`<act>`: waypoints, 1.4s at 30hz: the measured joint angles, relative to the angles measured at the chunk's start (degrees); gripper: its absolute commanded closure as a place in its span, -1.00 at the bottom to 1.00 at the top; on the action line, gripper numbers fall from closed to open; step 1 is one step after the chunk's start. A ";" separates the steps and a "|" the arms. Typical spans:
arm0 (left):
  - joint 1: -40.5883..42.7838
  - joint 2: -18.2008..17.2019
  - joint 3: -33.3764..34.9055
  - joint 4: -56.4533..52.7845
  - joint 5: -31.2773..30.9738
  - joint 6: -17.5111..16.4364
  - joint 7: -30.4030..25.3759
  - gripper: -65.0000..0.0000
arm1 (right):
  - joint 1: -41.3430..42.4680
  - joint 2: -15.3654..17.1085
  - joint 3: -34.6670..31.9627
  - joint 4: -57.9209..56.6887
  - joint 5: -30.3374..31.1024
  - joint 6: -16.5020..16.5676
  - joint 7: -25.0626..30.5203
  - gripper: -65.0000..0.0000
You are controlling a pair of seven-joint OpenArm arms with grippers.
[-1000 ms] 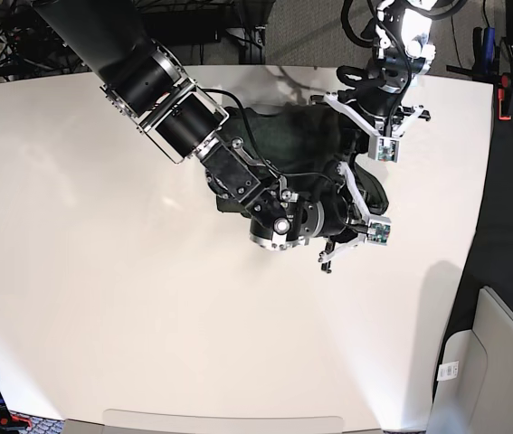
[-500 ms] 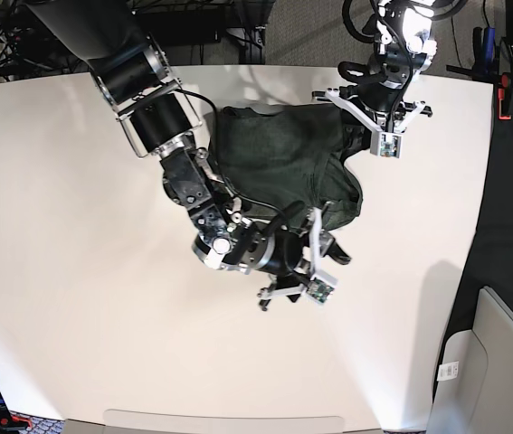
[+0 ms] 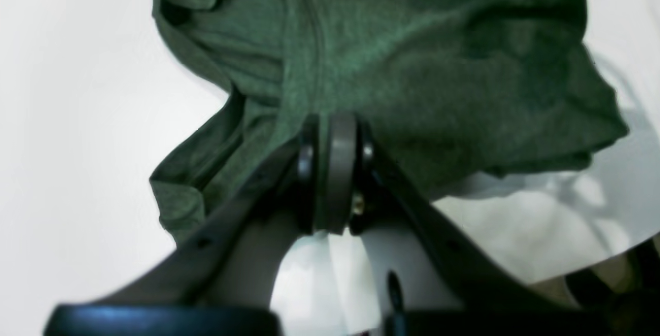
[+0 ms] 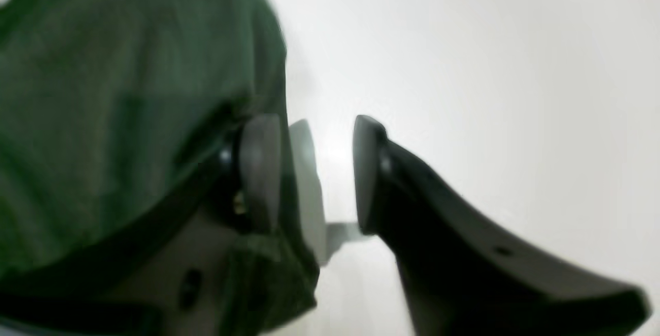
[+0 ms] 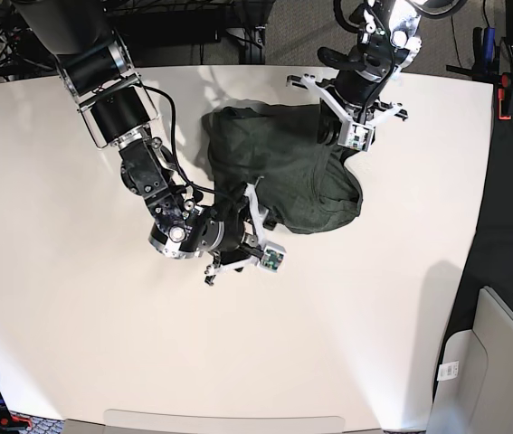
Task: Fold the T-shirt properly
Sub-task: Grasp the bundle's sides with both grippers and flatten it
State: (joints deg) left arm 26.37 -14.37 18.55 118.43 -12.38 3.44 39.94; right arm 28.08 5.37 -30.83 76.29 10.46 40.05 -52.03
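The dark green T-shirt (image 5: 283, 163) lies bunched and wrinkled on the white table (image 5: 102, 344), back of centre. My left gripper (image 5: 333, 134) is at its far right corner. In the left wrist view the left gripper (image 3: 330, 171) is shut, holding nothing, above the T-shirt (image 3: 423, 52). My right gripper (image 5: 258, 226) is at the shirt's near left edge. In the right wrist view the right gripper (image 4: 309, 140) stands open with white table showing in the gap, and the T-shirt (image 4: 113, 99) lies below, behind one finger (image 4: 258, 166).
The table's right edge (image 5: 482, 208) drops to a dark floor. A light grey bin (image 5: 496, 362) stands at the bottom right. Cables and stands crowd the back edge (image 5: 256, 27). A red-handled tool (image 5: 507, 95) is at the far right.
My right arm swept from the shirt's right side to its near left edge. My left gripper shifted left along the back. The shirt spread out leftward.
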 measured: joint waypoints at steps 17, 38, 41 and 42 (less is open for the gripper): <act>-14.53 -0.42 0.24 -11.58 0.26 -0.04 13.11 0.95 | -10.19 3.23 -0.17 10.34 0.15 -0.20 -8.15 0.96; -24.52 -2.14 2.71 -15.04 0.22 -0.17 6.73 0.95 | -23.17 9.99 5.60 25.92 0.66 0.04 -8.39 0.97; -20.52 -3.50 -0.70 -10.14 0.13 -0.15 6.49 0.94 | -23.63 10.14 10.73 27.87 0.87 -0.13 -8.46 0.97; -18.78 -3.63 -1.88 -9.40 0.50 0.20 6.64 0.94 | -23.65 10.38 11.80 28.22 2.60 -0.31 -8.63 0.97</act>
State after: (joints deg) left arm 7.60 -18.00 16.67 109.03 -11.88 3.64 46.59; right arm 4.43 15.75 -19.03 104.51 13.06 39.75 -60.66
